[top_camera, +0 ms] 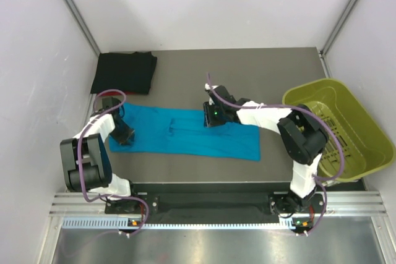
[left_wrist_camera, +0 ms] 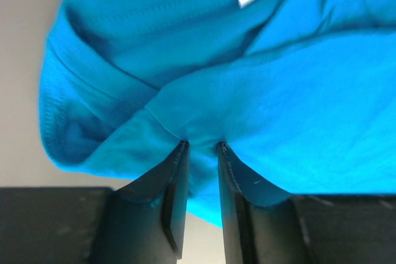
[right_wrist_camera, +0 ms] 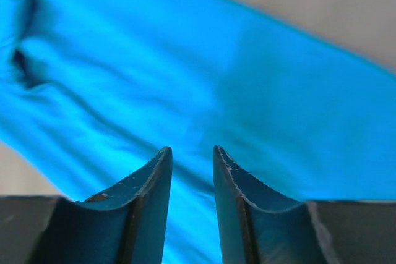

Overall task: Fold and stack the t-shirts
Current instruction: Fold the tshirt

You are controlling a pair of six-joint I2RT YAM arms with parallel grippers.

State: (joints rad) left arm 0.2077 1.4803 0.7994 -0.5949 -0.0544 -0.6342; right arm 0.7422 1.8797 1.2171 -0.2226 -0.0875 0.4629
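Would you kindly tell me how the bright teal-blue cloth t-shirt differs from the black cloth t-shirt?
The bright teal-blue cloth t-shirt lies spread in a long strip across the middle of the table; the black cloth t-shirt sits folded compactly at the far left corner. The left end effector and right end effector are at the teal shirt; none is near the black one. Both lie on the table.

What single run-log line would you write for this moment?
left gripper: part open at teal t-shirt edge | right gripper: open above it | black t-shirt: folded, far left
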